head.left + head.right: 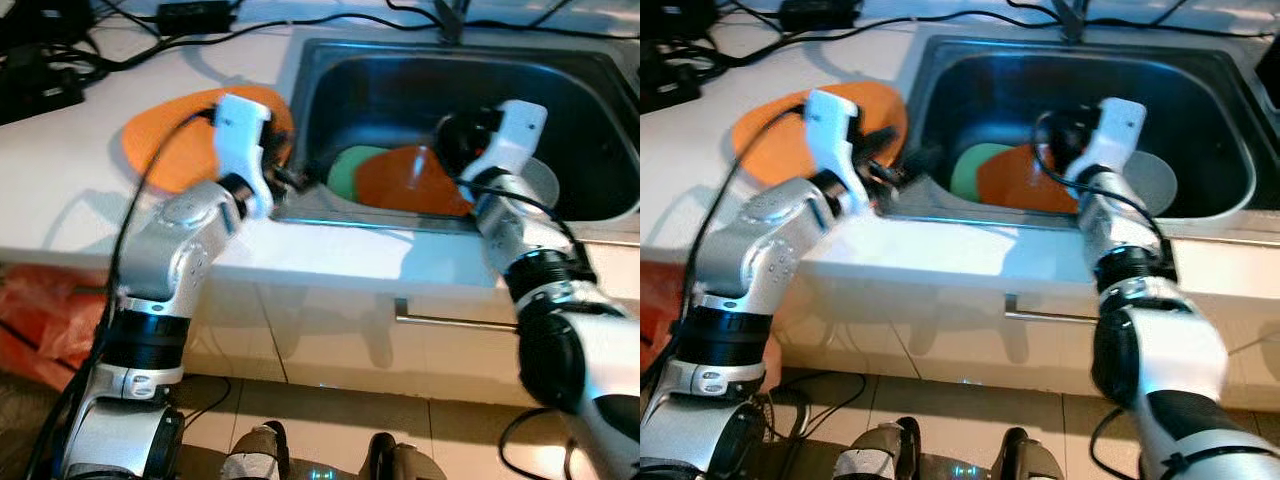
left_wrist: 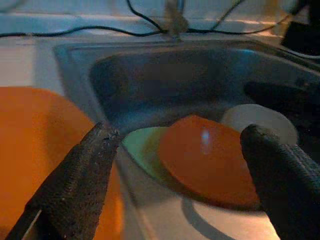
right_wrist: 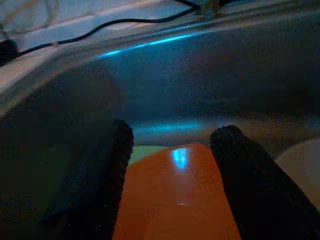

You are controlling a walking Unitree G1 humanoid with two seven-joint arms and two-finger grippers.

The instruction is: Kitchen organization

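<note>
An orange plate lies tilted in the steel sink, overlapping a green plate on its left and a white plate on its right. My right gripper hangs inside the sink just above the orange plate, fingers apart and holding nothing. Over the sink's front left corner my left gripper stands open, its fingers pointing across the basin at the plates. A second orange plate rests on the white counter left of the sink, behind the left wrist.
Black cables and power bricks run along the back of the counter, and the faucet base stands behind the sink. A cabinet handle sits below the counter edge. A red bag lies on the floor at left.
</note>
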